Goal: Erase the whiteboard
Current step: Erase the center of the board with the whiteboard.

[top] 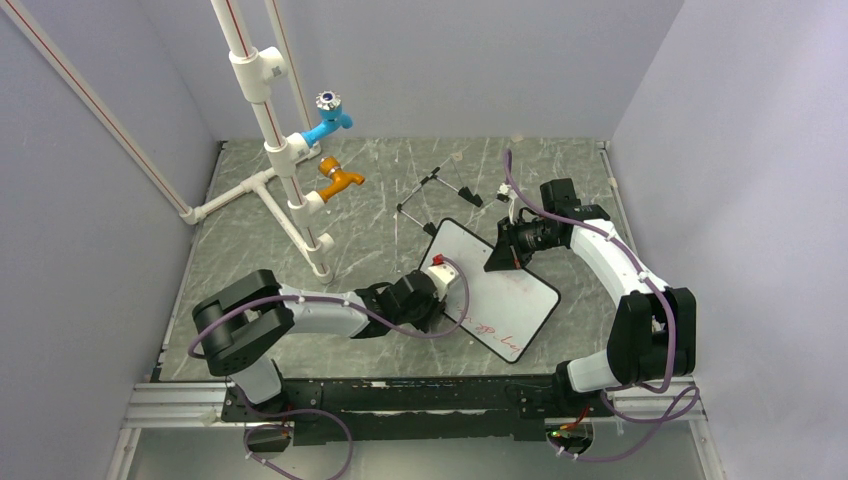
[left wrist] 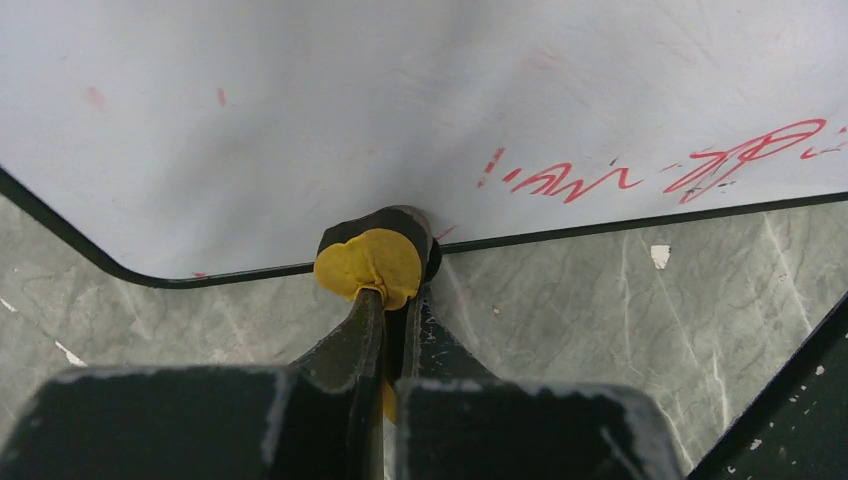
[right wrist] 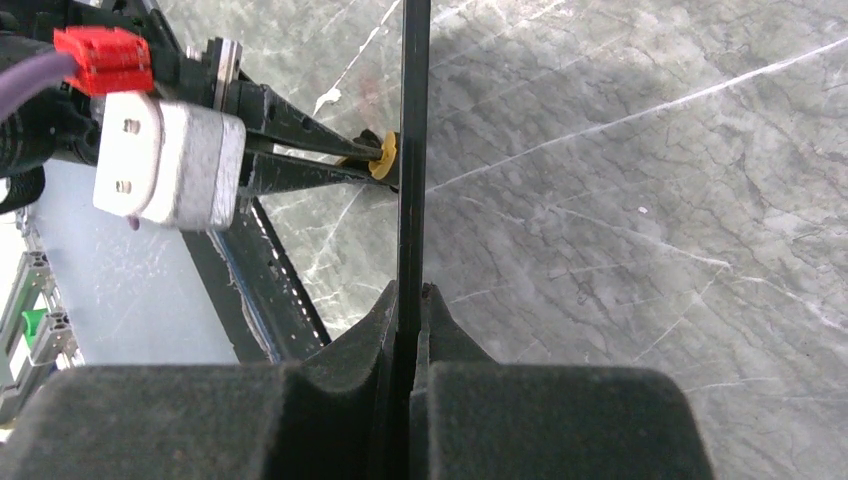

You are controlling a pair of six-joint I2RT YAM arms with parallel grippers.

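Pinching the yellow eraser [left wrist: 368, 260], the left claw [left wrist: 392, 295] presses it at the lower edge of the whiteboard [top: 495, 288], which the right claw [right wrist: 412, 300] clamps by its rim, tilted over the table [left wrist: 600, 310]; wiping is under way, and next it should sweep across the red writing [left wrist: 740, 160].

The whiteboard [top: 495, 290] is white with a thin black edge and red scribbles. The eraser [left wrist: 372, 262] is yellow and black. The table [top: 400, 180] is grey-green with white streaks, like marble. There is 1 blue tap [top: 328, 122], 1 orange tap [top: 340, 180], white pipes [top: 262, 100] and purple cables [top: 507, 172].
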